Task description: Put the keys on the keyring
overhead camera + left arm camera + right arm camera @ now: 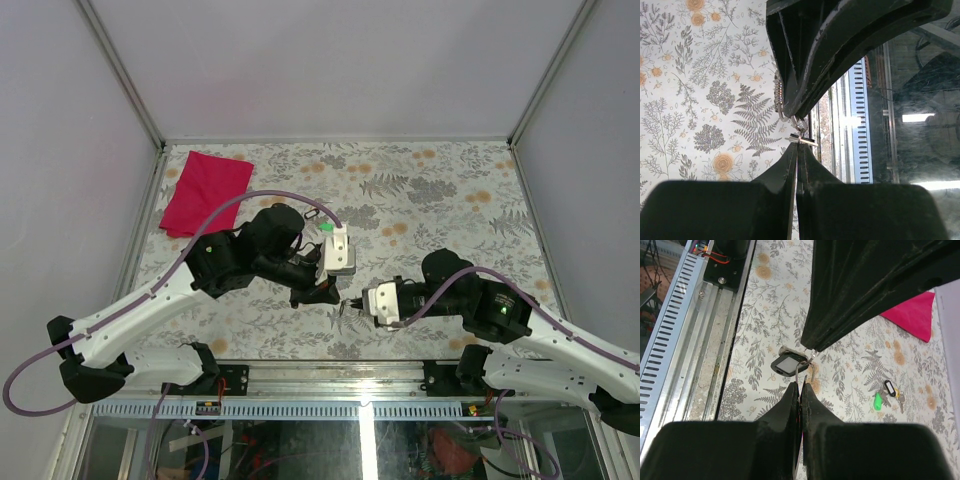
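My right gripper (801, 385) is shut on the thin silver keyring (805, 369), whose wire loop rises from my fingertips. My left gripper (799, 146) is shut on a thin metal shaft, apparently a key. That key's black head (788, 363) hangs at the left fingers (840, 315), against the ring. From the left wrist the head is edge-on (801, 141), under the right fingers (840, 45), beside a silvery loop (783, 116). In the top view both grippers (330, 297) (352, 306) meet above the table's near edge. More keys (891, 390) lie on the table by a green piece (878, 401).
A red cloth (205, 192) lies at the far left of the flowered table (450, 200). The green piece (325, 227) and loose keys (312, 215) lie just behind the left arm. A metal rail (330, 375) runs along the near edge.
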Controlling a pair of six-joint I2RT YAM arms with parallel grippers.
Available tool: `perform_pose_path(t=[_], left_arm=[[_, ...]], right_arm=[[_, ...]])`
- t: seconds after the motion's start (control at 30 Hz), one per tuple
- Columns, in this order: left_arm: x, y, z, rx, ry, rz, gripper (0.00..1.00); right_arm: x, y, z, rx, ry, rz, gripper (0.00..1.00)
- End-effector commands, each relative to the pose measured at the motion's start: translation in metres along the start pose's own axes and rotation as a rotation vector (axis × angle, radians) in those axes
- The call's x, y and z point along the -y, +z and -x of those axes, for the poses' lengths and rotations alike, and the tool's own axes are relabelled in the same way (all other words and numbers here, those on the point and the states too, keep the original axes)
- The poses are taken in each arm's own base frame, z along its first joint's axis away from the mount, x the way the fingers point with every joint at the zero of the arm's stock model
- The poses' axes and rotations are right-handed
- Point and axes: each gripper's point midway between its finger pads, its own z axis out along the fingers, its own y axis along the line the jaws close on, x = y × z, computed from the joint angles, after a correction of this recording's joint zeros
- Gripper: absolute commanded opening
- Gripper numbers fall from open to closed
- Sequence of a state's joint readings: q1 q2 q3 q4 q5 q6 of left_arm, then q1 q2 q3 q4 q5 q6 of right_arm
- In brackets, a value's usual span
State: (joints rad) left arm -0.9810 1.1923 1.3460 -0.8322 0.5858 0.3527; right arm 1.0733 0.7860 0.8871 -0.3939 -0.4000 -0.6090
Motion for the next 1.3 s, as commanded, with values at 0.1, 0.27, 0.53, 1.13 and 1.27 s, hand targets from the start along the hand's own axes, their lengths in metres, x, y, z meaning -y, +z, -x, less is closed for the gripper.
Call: perform_pose_path(t=[0.1,0.27,0.53,1.13,1.27], left_arm=[[-0.001,-0.006,-0.002,0.004,-0.001,0.032,0.01],[0.000,-0.005,-0.002,0.005,-0.005,0.030,0.05],[0.001,-0.006,0.001,0.024,-0.005,0.025,0.13],[-0.039,-0.037,0.055,0.459,-0.248,0.365,0.43],[-0.043,-0.040,0.063,0.592,-0.365,0.378,0.50]], right_arm=[[0.030,-0.006,0.027,0.060,0.070,-0.135,0.00],[0.040,-0.006,0.028,0.058,0.100,-0.181,0.00],[0.048,-0.004,0.030,0.067,0.097,-0.221,0.00],[0.068,-0.017,0.033,0.145,-0.084,-0.380,0.00],[0.074,-0.017,0.031,0.130,-0.091,-0.406,0.00]])
